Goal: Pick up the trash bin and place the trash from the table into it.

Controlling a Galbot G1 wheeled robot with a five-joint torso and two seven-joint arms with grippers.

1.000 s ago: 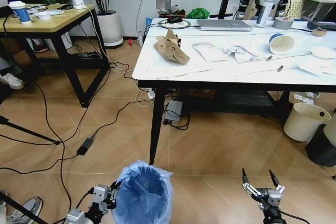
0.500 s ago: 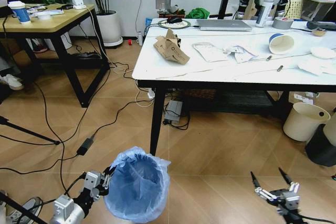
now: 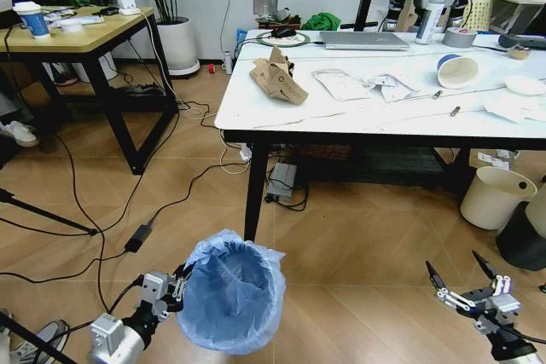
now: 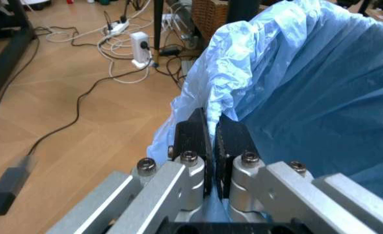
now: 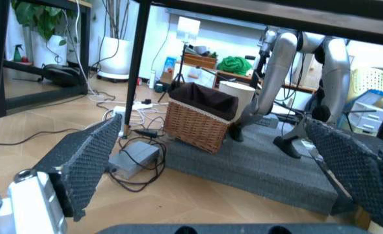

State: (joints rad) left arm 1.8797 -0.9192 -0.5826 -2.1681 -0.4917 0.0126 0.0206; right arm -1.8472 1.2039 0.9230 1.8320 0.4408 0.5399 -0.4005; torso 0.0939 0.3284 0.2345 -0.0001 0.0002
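Blue bag film is pinched between the pads of the left gripper (image 4: pixel 210 146), whose jaws are clamped on the rim of the trash bin (image 3: pixel 232 300); in the head view that gripper (image 3: pixel 177 289) sits low at the robot's left, holding the bin beside the nearest black table leg, seemingly just off the wooden floor, though contact with the floor cannot be confirmed. The right gripper (image 3: pixel 467 282) hangs low at the robot's right with its fingers spread apart and nothing between them. Judged progress: the bin is secured, so the first step appears done; nothing has gone into the bag, which looks empty, and all litter remains on the table (image 3: pixel 256 121). Count on the marble top: one brown cardboard piece (image 3: pixel 279 77), a cluster of about two clear wrappers (image 3: pixel 363 84), one paper cup (image 3: pixel 456 70) lying on its side, one white lid (image 3: pixel 524 84), and crumpled white paper (image 3: pixel 514 106) at the far right edge. Not for disposal: one laptop (image 3: pixel 364 40), one tape roll (image 3: pixel 461 37), one spray bottle (image 3: pixel 433 11). One cream bin (image 3: pixel 496 197) stands on the floor under the table's right end.
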